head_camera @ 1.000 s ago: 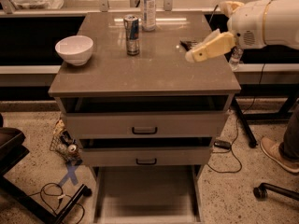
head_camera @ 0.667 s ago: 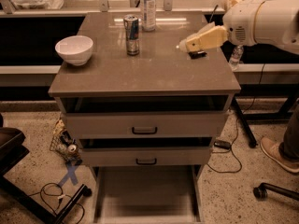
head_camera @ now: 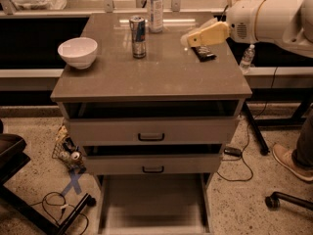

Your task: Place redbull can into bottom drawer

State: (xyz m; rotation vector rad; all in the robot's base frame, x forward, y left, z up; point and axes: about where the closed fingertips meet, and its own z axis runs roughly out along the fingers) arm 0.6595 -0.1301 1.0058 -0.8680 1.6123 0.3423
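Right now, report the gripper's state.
Gripper: cannot be told; it hovers over the right side of the countertop, apart from the redbull can.

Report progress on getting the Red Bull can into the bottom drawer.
Done: the bottom drawer is pulled out. In hand: the gripper hovers over the right side of the countertop, apart from the redbull can. Left: grasp the can, upright beside the bottle, and lower it in.

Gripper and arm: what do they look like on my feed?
The gripper is a pale yellow, tapering wedge, over the right rear of the cabinet top. Behind it the arm is a bulky, rounded white housing with a patch of small dark dots near the wrist. No cables show on it.
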